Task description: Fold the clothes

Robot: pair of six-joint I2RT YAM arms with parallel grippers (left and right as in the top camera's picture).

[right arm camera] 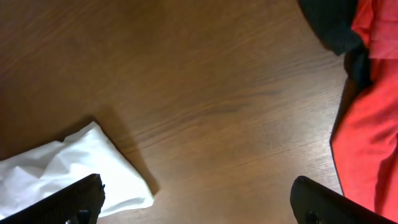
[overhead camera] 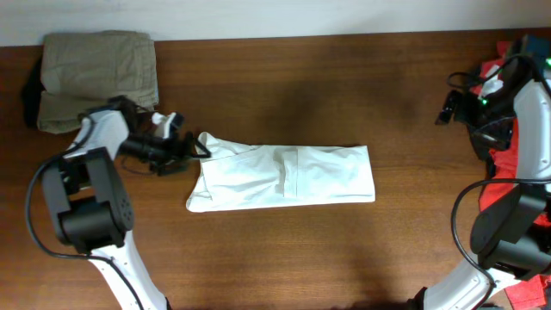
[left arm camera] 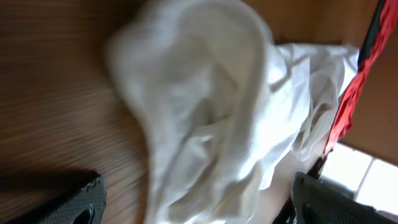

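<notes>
A white garment lies folded into a long strip in the middle of the table. My left gripper is at its bunched left end. In the left wrist view the white garment lies between my wide-open fingers; the picture is blurred. My right gripper is open and empty above the table at the far right, well away from the garment. The right wrist view shows its open fingers over bare wood, with the garment's right corner at the lower left.
A folded khaki garment lies at the back left corner. A pile of red clothes lies at the right edge, seen also in the right wrist view with a black piece above it.
</notes>
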